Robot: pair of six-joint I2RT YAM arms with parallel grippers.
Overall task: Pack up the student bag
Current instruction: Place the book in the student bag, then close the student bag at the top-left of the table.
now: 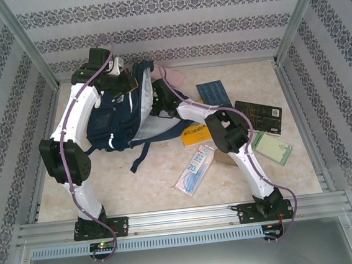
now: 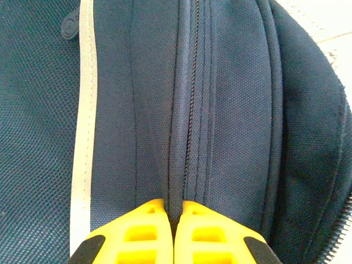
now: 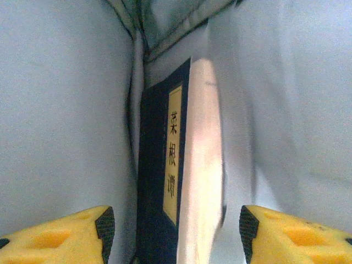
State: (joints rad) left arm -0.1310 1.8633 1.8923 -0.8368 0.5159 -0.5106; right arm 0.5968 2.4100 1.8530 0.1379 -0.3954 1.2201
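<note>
Two risks I see: if my left end effector (image 2: 175,223) slips off the fold, the student bag (image 1: 120,117), at the far left of the desk (image 1: 150,184), may close on my right end effector (image 3: 176,231), which could tip the blue book (image 3: 162,181) inside. The left is clenched on the bag's fabric beside the zipper; the right is wide open, gripping nothing.
</note>
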